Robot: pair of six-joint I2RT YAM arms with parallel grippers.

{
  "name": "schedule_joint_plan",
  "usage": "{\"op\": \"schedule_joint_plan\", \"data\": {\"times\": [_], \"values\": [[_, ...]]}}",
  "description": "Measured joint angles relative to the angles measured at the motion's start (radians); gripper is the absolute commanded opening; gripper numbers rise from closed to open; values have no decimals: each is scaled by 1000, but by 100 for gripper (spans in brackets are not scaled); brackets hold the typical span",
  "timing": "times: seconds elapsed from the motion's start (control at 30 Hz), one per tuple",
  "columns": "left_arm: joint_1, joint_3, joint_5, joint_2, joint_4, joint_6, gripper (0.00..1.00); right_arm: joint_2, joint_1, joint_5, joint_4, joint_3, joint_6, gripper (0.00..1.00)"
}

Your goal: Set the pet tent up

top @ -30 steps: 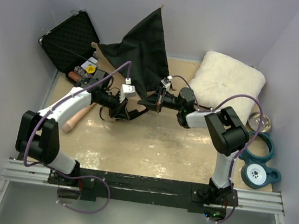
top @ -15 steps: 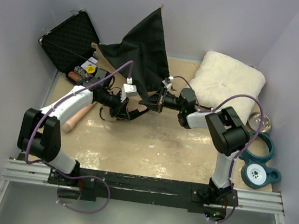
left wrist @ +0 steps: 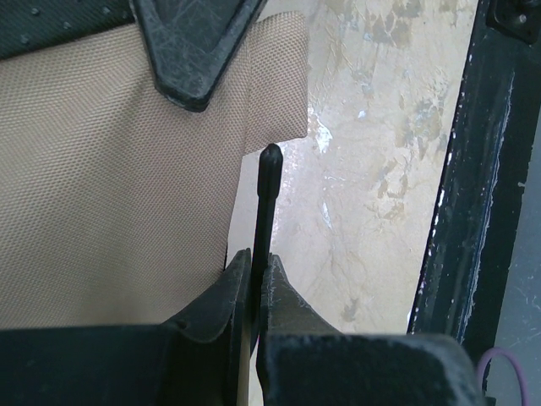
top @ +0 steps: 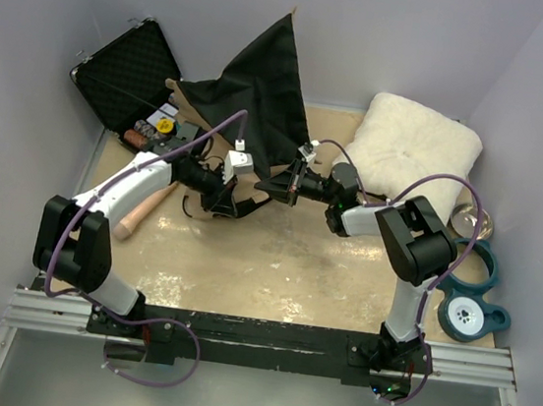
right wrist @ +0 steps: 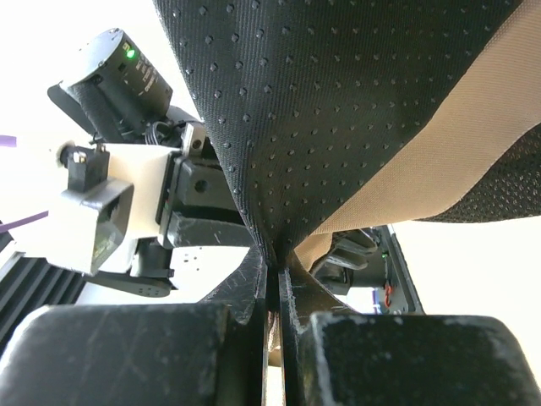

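The pet tent (top: 259, 81) is a sheet of black and tan fabric, raised in a peak at the back of the table. In the left wrist view my left gripper (left wrist: 258, 258) is shut on a thin black pole (left wrist: 268, 190), whose rounded tip pokes out beside the tan fabric (left wrist: 110, 186). My right gripper (right wrist: 275, 272) is shut on a fold of the tent's black dotted underside (right wrist: 338, 101). From above, the left gripper (top: 240, 199) and right gripper (top: 271, 187) nearly meet under the fabric's lower edge.
An open black foam-lined case (top: 129, 72) with small items stands at the back left. A white fluffy cushion (top: 412, 146) lies at the back right. A steel bowl (top: 472, 221) and a teal bowl stand (top: 467, 301) sit along the right wall. A tan stick (top: 136, 216) lies under the left arm.
The left gripper has barely moved with the pole. The right wrist has shifted slightly. Both grips are unchanged.
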Motion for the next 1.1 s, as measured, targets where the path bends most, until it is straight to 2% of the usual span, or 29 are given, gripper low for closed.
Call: {"op": "schedule_joint_plan", "data": {"times": [0.4, 1.1], "values": [[-21, -43, -17, -16, 50, 2, 0, 0, 0, -4, -5, 0, 0, 0], [-21, 13, -32, 8, -16, -16, 0, -5, 13, 22, 33, -26, 0, 0]]}}
